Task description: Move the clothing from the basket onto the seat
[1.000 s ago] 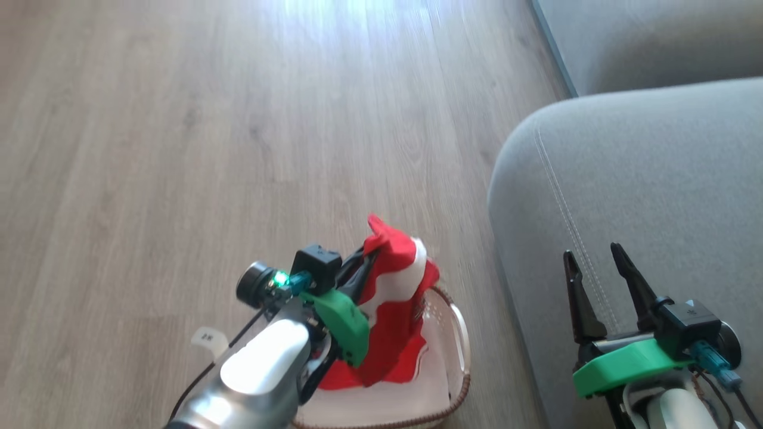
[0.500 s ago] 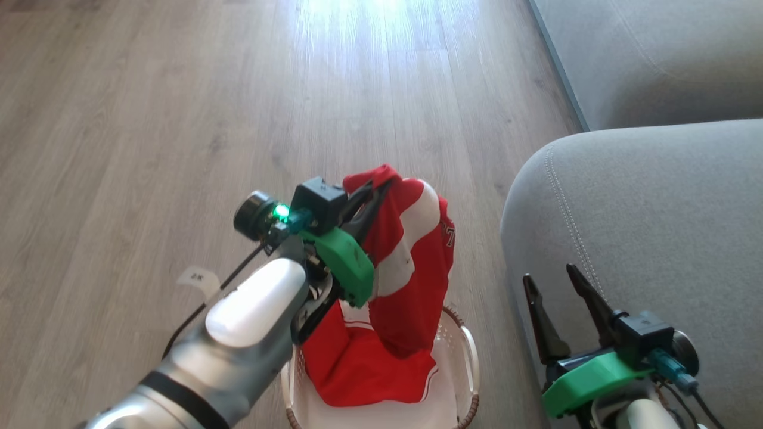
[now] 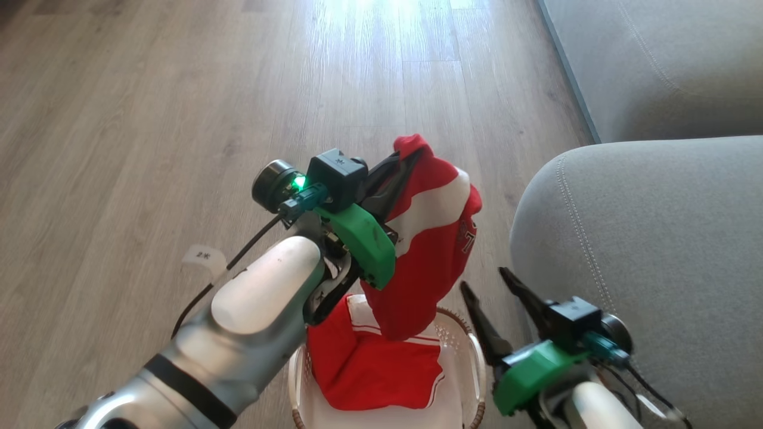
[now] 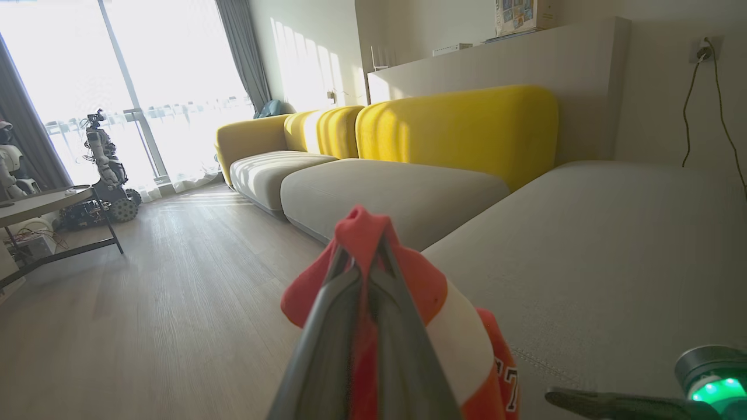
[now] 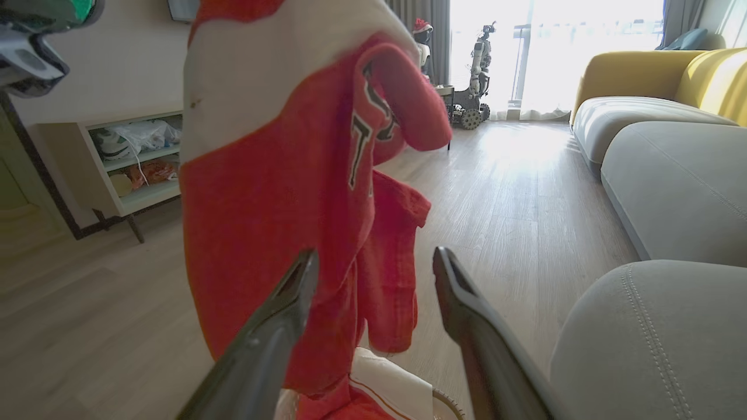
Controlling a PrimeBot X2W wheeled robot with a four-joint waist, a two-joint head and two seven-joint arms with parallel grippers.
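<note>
Your left tool (image 3: pixel 400 165): clamped shut on one red garment (image 3: pixel 429 250), held at frame centre and hanging over the basket (image 3: pixel 477 357).
Your right tool (image 3: pixel 484 279): jaws wide apart, empty, lower right.
Done: nothing lies on the seat (image 3: pixel 656 238) at right yet.
Left for you: carry this garment over; the second garment (image 3: pixel 369 369) lies in the basket, bottom centre.

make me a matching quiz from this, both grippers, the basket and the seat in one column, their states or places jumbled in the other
1. left gripper
2. right gripper
3. basket
4. seat

A. open, holding nothing
B. grey, at the basket's right
C. shut on the hanging garment
D. on the floor, a red garment inside

Pairs: 1-C, 2-A, 3-D, 4-B
</note>
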